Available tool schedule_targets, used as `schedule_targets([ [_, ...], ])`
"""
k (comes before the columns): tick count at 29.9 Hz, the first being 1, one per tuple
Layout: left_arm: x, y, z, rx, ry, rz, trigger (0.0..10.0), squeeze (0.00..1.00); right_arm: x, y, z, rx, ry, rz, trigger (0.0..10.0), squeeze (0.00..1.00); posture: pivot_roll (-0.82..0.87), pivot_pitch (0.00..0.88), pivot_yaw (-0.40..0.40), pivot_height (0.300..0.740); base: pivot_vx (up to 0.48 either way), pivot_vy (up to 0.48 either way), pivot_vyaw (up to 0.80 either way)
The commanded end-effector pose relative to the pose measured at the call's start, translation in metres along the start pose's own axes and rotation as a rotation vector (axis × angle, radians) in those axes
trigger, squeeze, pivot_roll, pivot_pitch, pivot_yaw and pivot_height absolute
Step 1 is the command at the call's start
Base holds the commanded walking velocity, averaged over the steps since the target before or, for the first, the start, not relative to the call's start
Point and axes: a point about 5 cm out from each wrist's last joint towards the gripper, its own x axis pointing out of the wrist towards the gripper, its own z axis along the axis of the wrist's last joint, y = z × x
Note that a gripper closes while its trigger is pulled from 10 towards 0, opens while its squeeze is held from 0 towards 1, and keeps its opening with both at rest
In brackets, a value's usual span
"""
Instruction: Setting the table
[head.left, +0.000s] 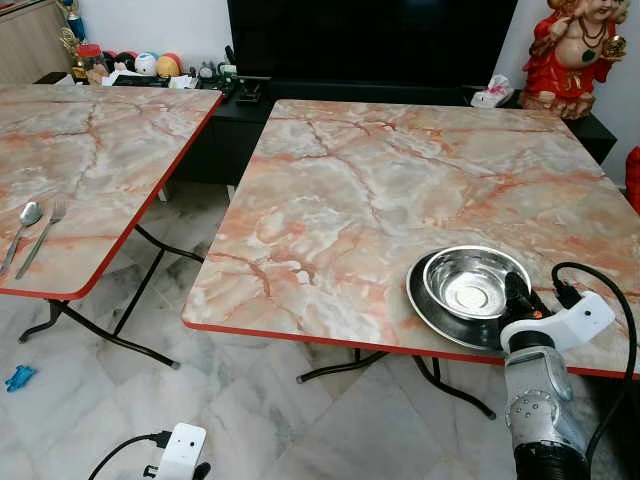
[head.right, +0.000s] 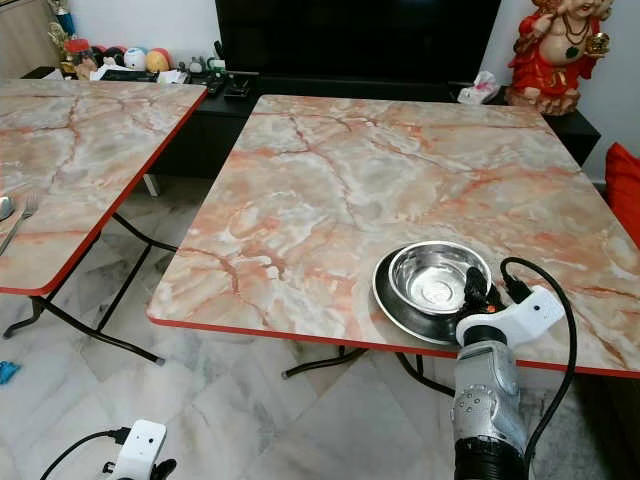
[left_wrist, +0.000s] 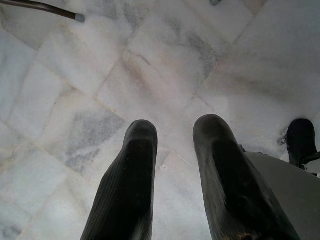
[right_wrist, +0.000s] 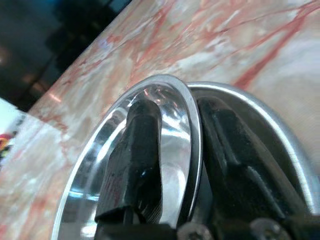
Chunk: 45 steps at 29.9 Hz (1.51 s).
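Open around the bowl's (head.left: 470, 283) rim, right gripper (right_wrist: 192, 165) fingers straddle it; left gripper (left_wrist: 172, 150) hangs parted, empty.

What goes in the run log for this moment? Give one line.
right claw: open, astride bowl rim | bowl: on plate, near table edge | left claw: open, idle above floor

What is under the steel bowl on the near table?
The bowl sits on a steel plate, with the right gripper open around its near rim. The plate's middle is covered by the bowl.
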Motion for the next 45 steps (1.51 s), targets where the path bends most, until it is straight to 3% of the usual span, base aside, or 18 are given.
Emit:
schedule_targets([
  [1, -0.0012, 0.0022, -0.0041, -0.006, 0.016, 0.002, 10.0, 0.00, 0.0012, -0.0017, 0.0018, -0.016, -0.008, -0.019, 10.0, 0.00, 0.10, 0.000, -0.005, 0.740, 0.000, 0.000, 0.00],
  [16, -0.0012, 0.0012, -0.0048, -0.003, 0.020, -0.001, 10.0, 0.00, 0.0016, -0.0011, -0.0020, -0.025, 0.010, -0.017, 10.0, 0.00, 0.10, 0.000, -0.004, 0.740, 0.000, 0.000, 0.00],
  [17, -0.0012, 0.0012, -0.0047, -0.003, 0.020, -0.002, 10.0, 0.00, 0.0016, -0.0004, -0.0023, -0.021, 0.011, -0.010, 10.0, 0.98, 0.10, 0.000, -0.003, 0.740, 0.000, 0.000, 0.00],
  [20, -0.0012, 0.0011, -0.0049, -0.002, 0.020, -0.002, 10.0, 0.00, 0.0013, -0.0012, -0.0026, -0.027, 0.012, -0.018, 10.0, 0.94, 0.10, 0.000, -0.003, 0.740, 0.000, 0.000, 0.00],
  [21, -0.0012, 0.0010, -0.0048, -0.002, 0.020, -0.002, 10.0, 0.00, 0.0012, -0.0023, -0.0028, -0.029, 0.013, -0.027, 10.0, 0.88, 0.10, 0.000, -0.003, 0.740, 0.000, 0.000, 0.00],
  [22, -0.0012, 0.0009, -0.0048, -0.002, 0.019, -0.002, 10.0, 0.00, 0.0011, -0.0035, -0.0030, -0.032, 0.014, -0.036, 10.0, 0.00, 0.10, 0.000, -0.003, 0.740, 0.000, 0.000, 0.00],
  [26, -0.0012, 0.0009, -0.0048, -0.004, 0.019, 0.000, 10.0, 0.00, 0.0011, -0.0030, -0.0031, -0.041, 0.013, -0.034, 10.0, 0.00, 0.10, 0.000, -0.003, 0.740, 0.000, 0.000, 0.00],
  [39, -0.0013, 0.0016, -0.0050, -0.004, 0.021, -0.001, 10.0, 0.00, 0.0003, 0.0015, -0.0051, -0.201, 0.005, -0.011, 10.0, 0.00, 0.10, 0.000, 0.000, 0.740, 0.000, 0.000, 0.00],
  [45, -0.0013, 0.0021, -0.0047, -0.006, 0.020, -0.001, 10.0, 0.00, -0.0009, 0.0003, -0.0030, -0.346, -0.019, -0.017, 10.0, 0.00, 0.11, 0.000, 0.001, 0.740, 0.000, 0.000, 0.00],
])
